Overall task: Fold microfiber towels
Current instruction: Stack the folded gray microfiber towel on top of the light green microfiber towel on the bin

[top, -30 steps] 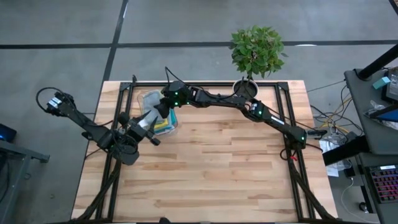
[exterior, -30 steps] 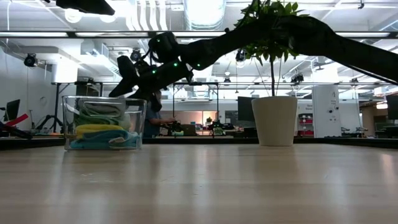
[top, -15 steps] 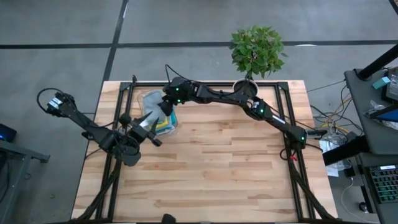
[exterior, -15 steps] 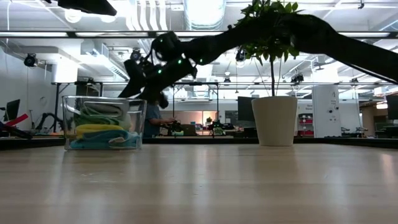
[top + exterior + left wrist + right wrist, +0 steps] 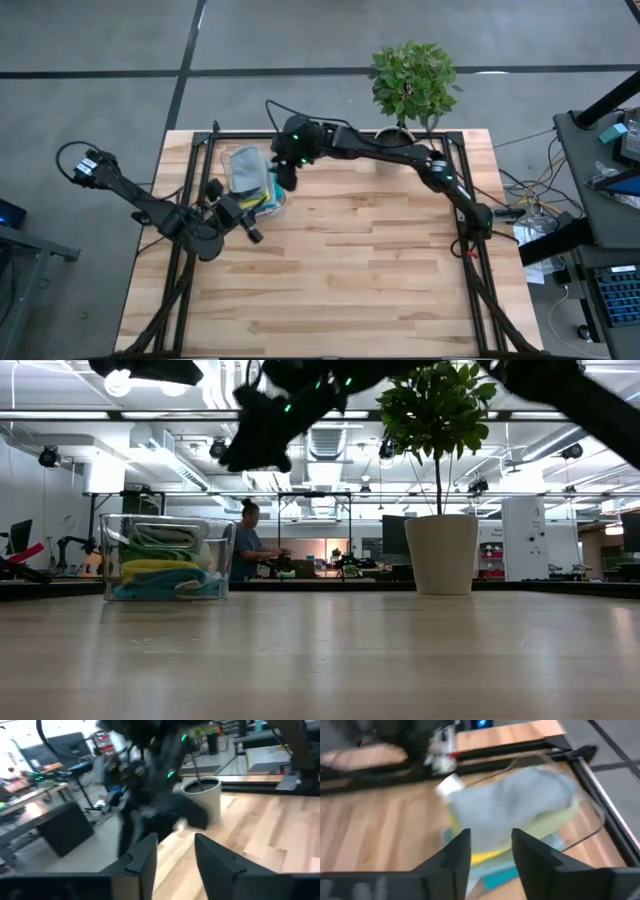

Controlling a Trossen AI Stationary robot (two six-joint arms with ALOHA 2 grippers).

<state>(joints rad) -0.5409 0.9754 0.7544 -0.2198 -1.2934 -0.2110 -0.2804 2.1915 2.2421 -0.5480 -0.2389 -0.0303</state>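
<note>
From table level, the near stretch of the wooden table [image 5: 330, 660] is bare boards. Farther back on its left stands one clear plastic bin [image 5: 168, 557], and in it the microfiber towels [image 5: 160, 570] lie stacked: teal at the bottom, yellow above it, then a green layer and grey on top (four colours can be told; any more are hidden in the pile). From the right wrist, the grey towel [image 5: 507, 807] covers the stack, a white tag [image 5: 449, 784] at one corner, with yellow and teal edges showing beneath it.

There are two arms. The left gripper [image 5: 232, 200] hangs high above the bin's near edge, its two fingers [image 5: 145, 857] parted with nothing between them. The right gripper [image 5: 285, 177] hangs above the bin's right side, fingers [image 5: 457, 852] likewise apart and empty, clear of the cloth.

One white pot with a leafy plant [image 5: 440, 510] stands at the table's far edge, to the right of the bin. Beyond the table, one person [image 5: 245, 550] is at a bench in the room.
</note>
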